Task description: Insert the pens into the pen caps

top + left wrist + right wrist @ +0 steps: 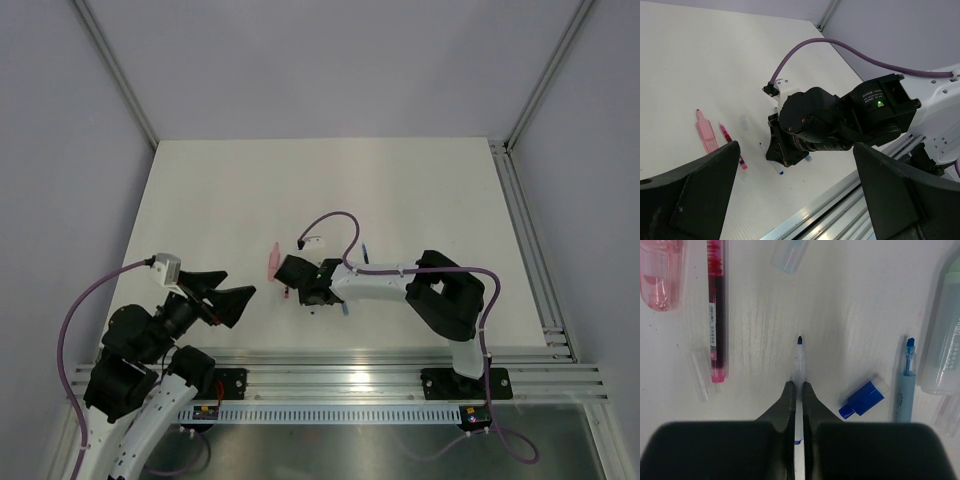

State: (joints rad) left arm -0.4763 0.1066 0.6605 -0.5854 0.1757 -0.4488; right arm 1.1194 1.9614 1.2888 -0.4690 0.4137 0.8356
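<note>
Through the right wrist camera I count five pens on the white table (420,180): a red pen (715,305), a white pen (799,360) with a dark tip, a teal pen (905,385), a wide pink pen and a wide grey-green pen. The right gripper (799,387) has its fingers pinched onto the white pen's barrel, the tip pointing away from the wrist and low over the table.

I count three caps. A wide pink pen (660,275) lies beside the red pen's far end and a whitish cap (789,254) at the top edge. A slim clear cap (699,375) lies just beside the red pen's near end. A short dark blue cap (862,399) sits between the white and teal pens, and a wide grey-green pen (945,340) just right of the teal pen. A clear piece at the lower right edge is too cut off to name.

Every pen lies outside the caps.

The left gripper (228,292) hovers over the near left of the table, well apart from the pens, its fingers spread wide around nothing.
</note>
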